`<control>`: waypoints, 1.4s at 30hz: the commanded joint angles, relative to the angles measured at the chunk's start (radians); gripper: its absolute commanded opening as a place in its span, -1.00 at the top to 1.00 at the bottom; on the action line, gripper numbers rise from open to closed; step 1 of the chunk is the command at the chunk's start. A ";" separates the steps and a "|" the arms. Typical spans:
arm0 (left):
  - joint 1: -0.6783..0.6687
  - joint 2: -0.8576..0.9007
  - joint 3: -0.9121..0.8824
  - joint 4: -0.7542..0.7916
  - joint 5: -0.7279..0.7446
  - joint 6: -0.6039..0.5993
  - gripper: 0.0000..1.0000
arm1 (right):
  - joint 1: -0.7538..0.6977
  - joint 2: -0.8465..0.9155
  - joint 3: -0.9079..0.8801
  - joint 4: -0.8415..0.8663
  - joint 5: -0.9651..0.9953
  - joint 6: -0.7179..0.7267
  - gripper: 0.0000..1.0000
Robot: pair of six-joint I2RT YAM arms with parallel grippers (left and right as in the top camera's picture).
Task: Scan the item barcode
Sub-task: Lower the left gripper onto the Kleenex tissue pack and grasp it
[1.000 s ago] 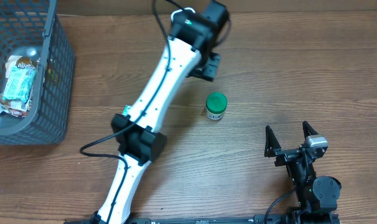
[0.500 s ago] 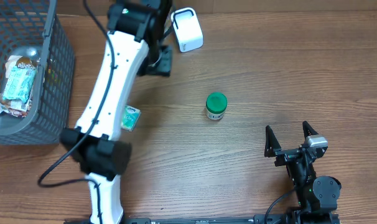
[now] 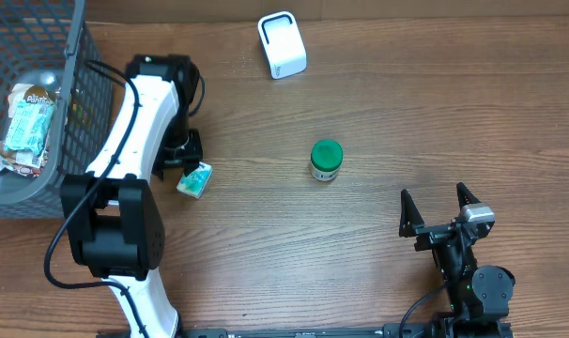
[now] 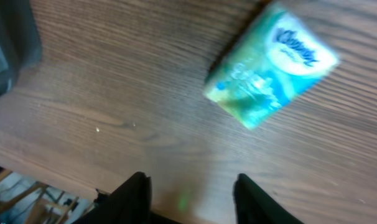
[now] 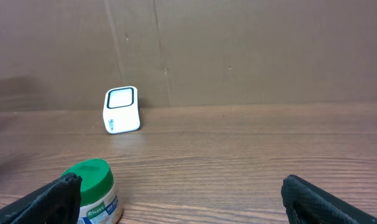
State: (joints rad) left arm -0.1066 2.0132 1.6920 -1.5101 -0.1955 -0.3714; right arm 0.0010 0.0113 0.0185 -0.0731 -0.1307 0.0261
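**Overhead view.** The left gripper (image 3: 186, 158) stood at the left of the frame, just above the tissue pack (image 3: 195, 178). The pack lay on the counter (image 3: 388, 103), right of the basket (image 3: 83, 141), which held packets (image 3: 28, 122). The scanner (image 3: 282, 44) sat at top centre, and a green-lidded jar (image 3: 326, 160) stood mid-frame, well apart from both. The right gripper (image 3: 436, 202) rested at lower right.

**Left wrist view.** The left gripper (image 4: 191, 190) was partly open and held nothing; bare wood showed between its fingers (image 4: 135, 193). The pack (image 4: 269, 62) lay tilted at upper right, clear of them.

**Right wrist view.** The right gripper (image 5: 181, 196) was spread wide and empty. The jar (image 5: 92, 183) stood beside the fingertip at lower left, with the scanner (image 5: 121, 110) farther back.
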 commanded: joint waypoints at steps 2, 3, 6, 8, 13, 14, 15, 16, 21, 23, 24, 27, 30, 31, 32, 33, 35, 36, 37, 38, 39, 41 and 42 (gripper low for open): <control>-0.002 -0.029 -0.122 0.076 -0.129 -0.019 0.43 | 0.005 -0.006 -0.011 0.003 -0.002 -0.001 -1.00; -0.002 -0.029 -0.144 0.098 -0.154 -0.024 0.49 | 0.005 -0.006 -0.011 0.003 -0.002 -0.001 -1.00; -0.002 -0.028 -0.208 0.189 -0.191 -0.045 0.67 | 0.005 -0.006 -0.011 0.003 -0.002 -0.001 -1.00; 0.005 -0.028 -0.262 0.287 -0.200 -0.048 0.89 | 0.005 -0.006 -0.011 0.003 -0.002 -0.001 -1.00; 0.015 -0.027 -0.355 0.452 -0.183 -0.048 0.91 | 0.005 -0.006 -0.011 0.003 -0.002 -0.001 -1.00; 0.015 -0.027 -0.362 0.470 -0.157 -0.045 0.92 | 0.005 -0.006 -0.011 0.003 -0.002 -0.001 -1.00; 0.015 -0.027 -0.361 0.472 -0.117 -0.037 0.92 | 0.005 -0.006 -0.011 0.003 -0.002 -0.001 -1.00; 0.014 -0.027 -0.359 0.472 -0.064 -0.020 0.92 | 0.005 -0.006 -0.011 0.003 -0.002 -0.001 -1.00; 0.014 -0.027 -0.346 0.470 0.320 0.169 0.92 | 0.005 -0.006 -0.011 0.003 -0.002 -0.001 -1.00; 0.014 -0.028 -0.341 0.461 0.425 0.227 0.85 | 0.005 -0.006 -0.011 0.003 -0.002 -0.001 -1.00; 0.014 -0.027 -0.337 0.450 0.432 0.234 0.82 | 0.005 -0.006 -0.011 0.003 -0.002 -0.001 -1.00; 0.016 -0.028 -0.299 0.388 0.391 0.219 0.82 | 0.005 -0.006 -0.011 0.003 -0.002 -0.001 -1.00; 0.025 -0.028 -0.241 0.334 0.352 0.165 0.78 | 0.005 -0.006 -0.011 0.003 -0.002 -0.001 -1.00; 0.026 -0.028 -0.225 0.325 0.349 0.151 0.74 | 0.005 -0.006 -0.011 0.003 -0.002 -0.001 -1.00; 0.026 -0.028 -0.212 0.319 0.349 0.138 0.67 | 0.005 -0.006 -0.011 0.003 -0.002 -0.001 -1.00; 0.026 -0.028 -0.201 0.316 0.349 0.115 0.61 | 0.005 -0.006 -0.011 0.003 -0.002 -0.001 -1.00; 0.026 -0.028 -0.197 0.318 0.349 0.064 0.54 | 0.005 -0.006 -0.011 0.003 -0.002 -0.001 -1.00; 0.026 -0.027 -0.198 0.318 0.349 0.043 0.53 | 0.005 -0.006 -0.011 0.003 -0.002 -0.001 -1.00; 0.026 -0.026 -0.200 0.317 0.349 0.030 0.49 | 0.005 -0.006 -0.011 0.003 -0.002 -0.001 -1.00; 0.026 -0.026 -0.201 0.312 0.349 0.022 0.47 | 0.005 -0.006 -0.011 0.003 -0.002 -0.001 -1.00; 0.026 -0.026 -0.204 0.307 0.349 0.014 0.47 | 0.005 -0.006 -0.011 0.003 -0.002 -0.001 -1.00; 0.026 -0.026 -0.217 0.307 0.348 -0.014 0.48 | 0.005 -0.006 -0.011 0.003 -0.002 -0.001 -1.00; 0.026 -0.026 -0.225 0.312 0.342 -0.042 0.46 | 0.005 -0.006 -0.011 0.003 -0.002 -0.001 -1.00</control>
State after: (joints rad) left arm -0.0887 2.0087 1.4780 -1.2011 0.1394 -0.3229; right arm 0.0010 0.0113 0.0185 -0.0731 -0.1303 0.0261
